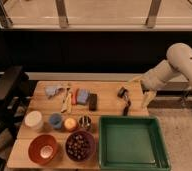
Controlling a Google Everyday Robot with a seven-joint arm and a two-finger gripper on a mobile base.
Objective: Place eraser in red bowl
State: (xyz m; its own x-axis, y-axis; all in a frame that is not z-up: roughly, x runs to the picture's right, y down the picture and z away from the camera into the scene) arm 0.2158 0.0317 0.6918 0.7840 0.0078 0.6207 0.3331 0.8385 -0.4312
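- the wooden table [109,107] carries everything. its near right corner is taken up, while bare wood lies open mid-table, right of the eraser.
- the arm [181,62] reaches in from the right, off the table, with free air above the tray to cross.
- the green tray [103,142] fills the near right corner. i judge a high pass clears its rim.
- the red bowl [35,144] sits at the near left corner, just beside the purple bowl [69,141] of beads. release over its centre, away from the table edge.
- the gripper [148,96] hangs at the table's right edge, well apart from the eraser. it is wide open.
- the eraser [92,101] lies mid-table, just beside the blue-grey block [82,96]. that gap looks slim, so come straight down and close along its length, not nudging the block.
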